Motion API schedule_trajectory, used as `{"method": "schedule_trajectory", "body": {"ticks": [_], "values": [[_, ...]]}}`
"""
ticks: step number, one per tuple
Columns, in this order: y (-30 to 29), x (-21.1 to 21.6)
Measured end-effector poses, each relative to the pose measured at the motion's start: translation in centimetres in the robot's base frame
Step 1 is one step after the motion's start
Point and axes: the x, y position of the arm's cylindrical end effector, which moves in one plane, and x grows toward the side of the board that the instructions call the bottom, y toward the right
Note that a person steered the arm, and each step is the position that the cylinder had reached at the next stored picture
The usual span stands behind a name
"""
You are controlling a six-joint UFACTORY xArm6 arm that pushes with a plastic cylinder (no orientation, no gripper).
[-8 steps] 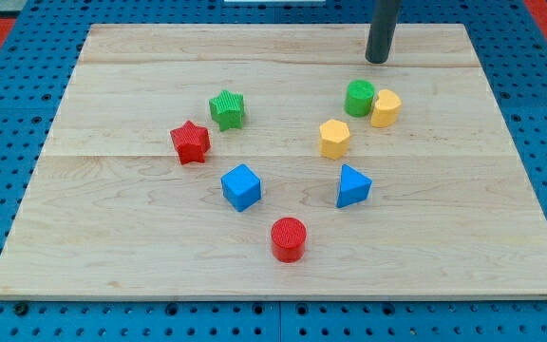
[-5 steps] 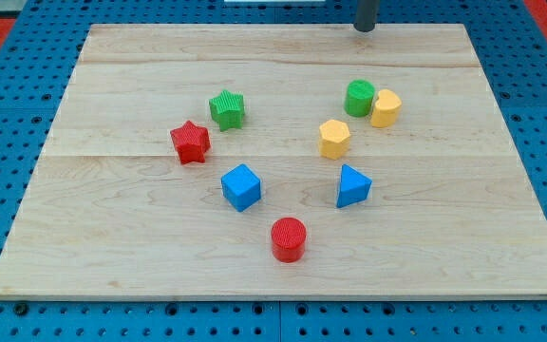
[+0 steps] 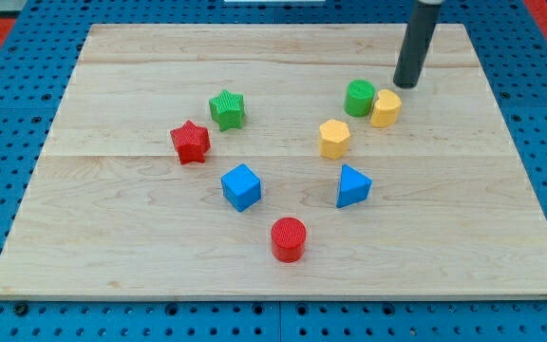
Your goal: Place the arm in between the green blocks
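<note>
A green star (image 3: 226,108) lies left of the board's middle, towards the view's top. A green cylinder (image 3: 359,98) stands to the view's right, touching a yellow block (image 3: 385,108) on its right side. My tip (image 3: 406,84) rests on the board just up and to the right of that yellow block, so it is to the right of both green blocks, not between them.
A second yellow hexagonal block (image 3: 334,139) sits below the green cylinder. A red star (image 3: 190,142), a blue cube (image 3: 241,186), a blue triangular block (image 3: 352,185) and a red cylinder (image 3: 289,238) lie lower on the wooden board (image 3: 112,237).
My tip went from above the green cylinder up to the board's top edge, then came back down and to the right, beside the yellow block. No block has moved.
</note>
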Motion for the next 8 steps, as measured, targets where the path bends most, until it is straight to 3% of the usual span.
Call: {"method": "schedule_trajectory", "body": {"ticks": [1, 3, 4, 7, 8], "values": [[-7.0, 2.2], [-16.5, 0.5], [-16.4, 1.5], [-25.8, -0.4], [-25.6, -0.4]]}}
